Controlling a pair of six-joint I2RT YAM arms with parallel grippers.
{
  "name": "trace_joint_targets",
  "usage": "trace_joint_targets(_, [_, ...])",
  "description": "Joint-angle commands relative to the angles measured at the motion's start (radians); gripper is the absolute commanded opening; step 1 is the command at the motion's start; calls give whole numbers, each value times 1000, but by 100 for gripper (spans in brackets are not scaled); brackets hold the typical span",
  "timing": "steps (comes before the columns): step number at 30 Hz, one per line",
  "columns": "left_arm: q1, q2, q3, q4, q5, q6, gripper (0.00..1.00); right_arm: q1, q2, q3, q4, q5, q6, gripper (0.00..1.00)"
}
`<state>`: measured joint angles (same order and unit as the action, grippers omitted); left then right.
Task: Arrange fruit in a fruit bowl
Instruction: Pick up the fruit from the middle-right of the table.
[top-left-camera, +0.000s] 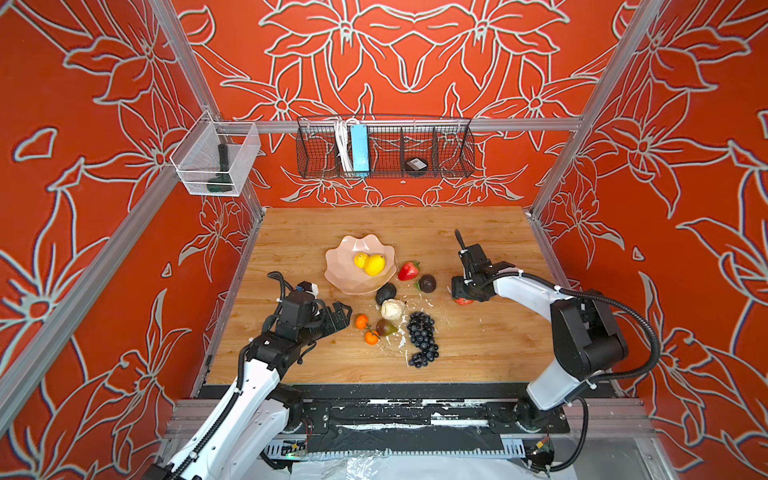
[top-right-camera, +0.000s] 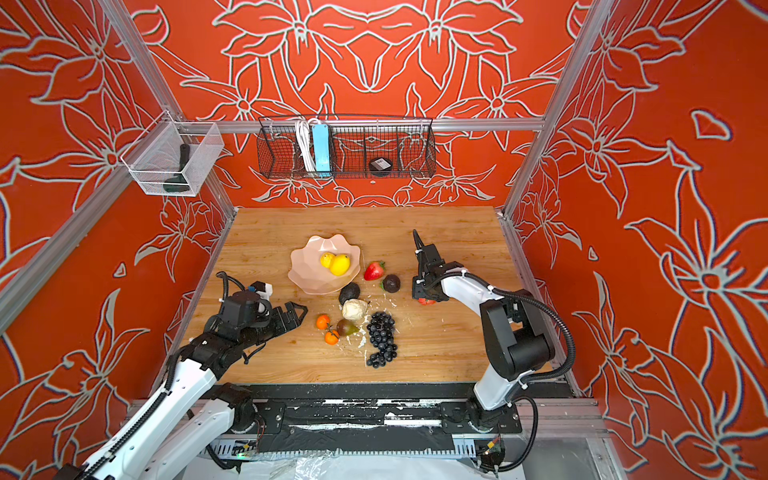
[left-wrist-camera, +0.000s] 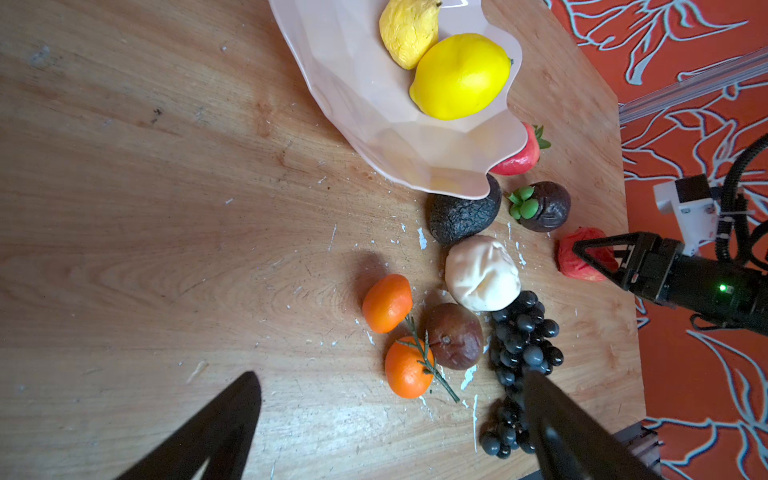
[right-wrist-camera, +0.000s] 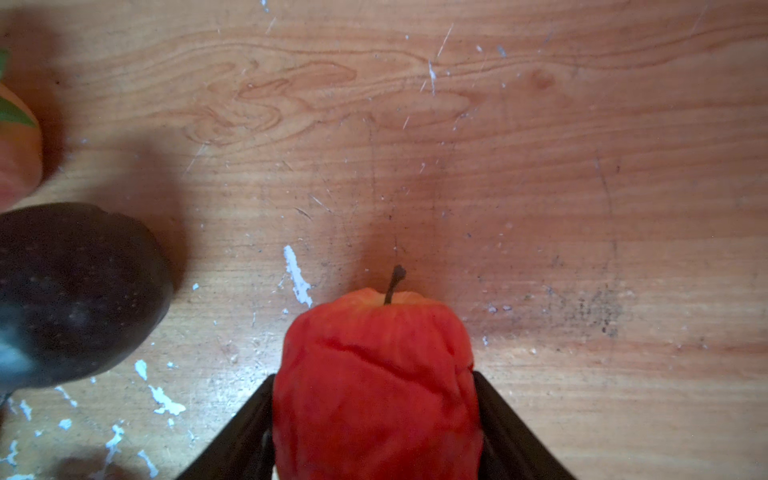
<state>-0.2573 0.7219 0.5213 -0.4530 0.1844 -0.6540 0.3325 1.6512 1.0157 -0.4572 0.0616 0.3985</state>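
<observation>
The fruit bowl (top-left-camera: 344, 275) is seen left of centre on the wooden worktop (top-left-camera: 478, 353), and two pieces are held in it: a smooth lemon (top-left-camera: 375, 264) and a rough yellow fruit (top-left-camera: 360, 259), touching each other. The remaining fruit is spread on the worktop. A strawberry (top-left-camera: 409, 271) is laid just beside the bowl's rim, and a dark round fruit (top-left-camera: 427, 283) with a green calyx is found near it. An avocado (top-left-camera: 386, 293) is tucked partly under the near edge of the rim, with the cream lumpy piece (top-left-camera: 392, 309) touching it. A grape bunch (top-left-camera: 422, 338) is stretched out towards the near edge from the cream piece. Two oranges (top-left-camera: 361, 321) and a brownish fruit (top-left-camera: 386, 327) are grouped to the left of the grapes.

The right tool (right-wrist-camera: 373, 377) is clamped on a red apple (right-wrist-camera: 376, 390), a finger being pressed against each of its sides; whether the apple is raised off the worktop cannot be told. The left tool (left-wrist-camera: 390, 376) is held with its fingers wide apart and nothing between them, pointed at the oranges.
</observation>
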Motion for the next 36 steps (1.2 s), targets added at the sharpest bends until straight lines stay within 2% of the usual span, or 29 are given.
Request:
trace_joint_targets(1, [-7, 5, 0, 17, -5, -5, 98, 0, 22, -20, -6, -5, 4, 67])
trace_joint_targets(14, [-7, 16, 8, 19, 0, -4, 98, 8, 34, -17, -13, -13, -6, 77])
trace_joint_targets(24, [-7, 13, 6, 19, -1, -4, 98, 10, 9, -22, -5, -36, -10, 66])
trace_joint_targets(31, [-7, 39, 38, 30, 76, -24, 98, 21, -160, -78, 66, -137, -40, 64])
trace_joint_targets(36, [-7, 96, 120, 8, 137, -11, 98, 84, -338, -148, 177, -226, -102, 63])
